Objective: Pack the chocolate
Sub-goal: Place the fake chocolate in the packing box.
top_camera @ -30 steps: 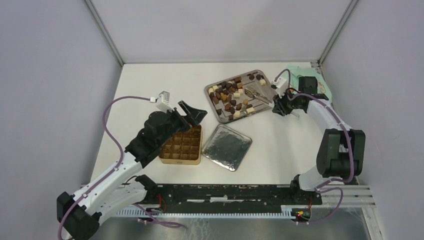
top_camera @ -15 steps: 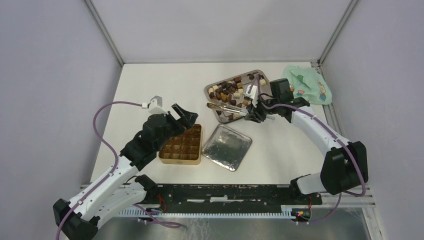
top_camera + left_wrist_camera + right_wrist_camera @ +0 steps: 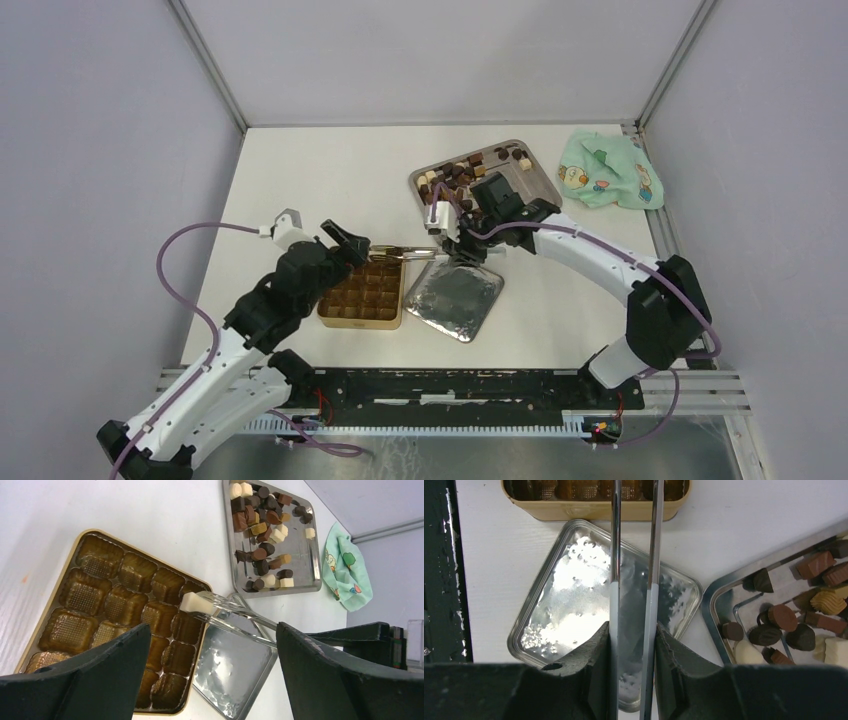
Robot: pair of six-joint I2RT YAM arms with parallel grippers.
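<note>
The chocolate (image 3: 455,172), a heap of dark, light-brown and cream pieces, lies on a steel tray (image 3: 535,183) at the back. My right gripper (image 3: 455,245) is shut on the silver tongs (image 3: 410,252); both tong arms (image 3: 615,555) run straight between its jaws in the right wrist view. The tong tips pinch one cream-white piece (image 3: 192,601) just above the gold gridded tin (image 3: 115,625), over its far-right cells. Every tin cell I can see is empty. My left gripper (image 3: 212,630) hovers open above the tin's far side, holding nothing.
The tin's silver lid (image 3: 455,293) lies flat just right of the tin, under the tongs. A green printed cloth (image 3: 610,170) sits at the back right. A black rail runs along the near table edge.
My right gripper swung left from the tray, carrying the tongs and the cream piece over the lid to the tin. The left arm drew back slightly toward the near left.
</note>
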